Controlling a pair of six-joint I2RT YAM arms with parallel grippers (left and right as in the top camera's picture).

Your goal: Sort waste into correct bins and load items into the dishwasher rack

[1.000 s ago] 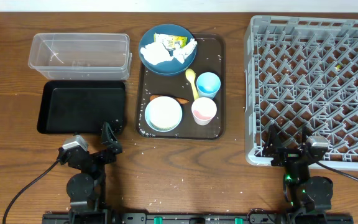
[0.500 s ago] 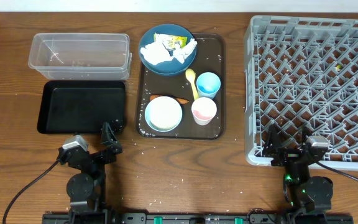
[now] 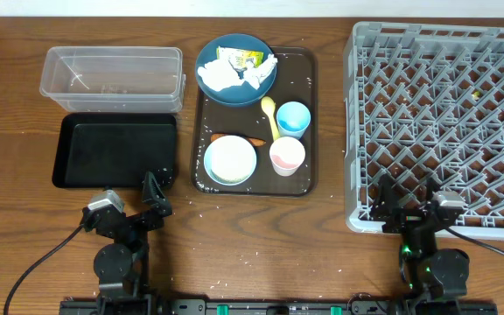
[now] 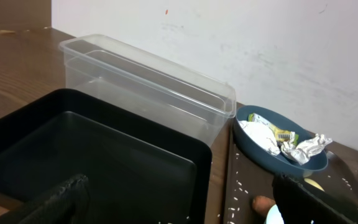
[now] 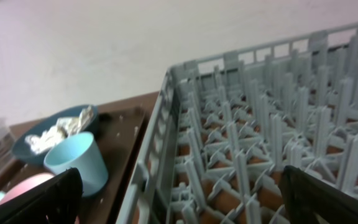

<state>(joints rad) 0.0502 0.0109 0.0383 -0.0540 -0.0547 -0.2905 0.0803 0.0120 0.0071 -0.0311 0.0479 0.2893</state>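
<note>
Left pincer [image 3: 155,195] and right pincer [image 3: 407,203] gape empty, fingers [image 4: 55,200] cropped at wrist-view edges.

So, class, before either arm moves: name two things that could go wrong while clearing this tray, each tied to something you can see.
1. The crumpled tissue and wrapper lie on the dark-blue dish; racking the dish first would likely spill them.
2. The yellow spoon lies close beside the light-blue cup, and the carrot sits by the white bowl; reaching for either could knock its neighbour.
</note>
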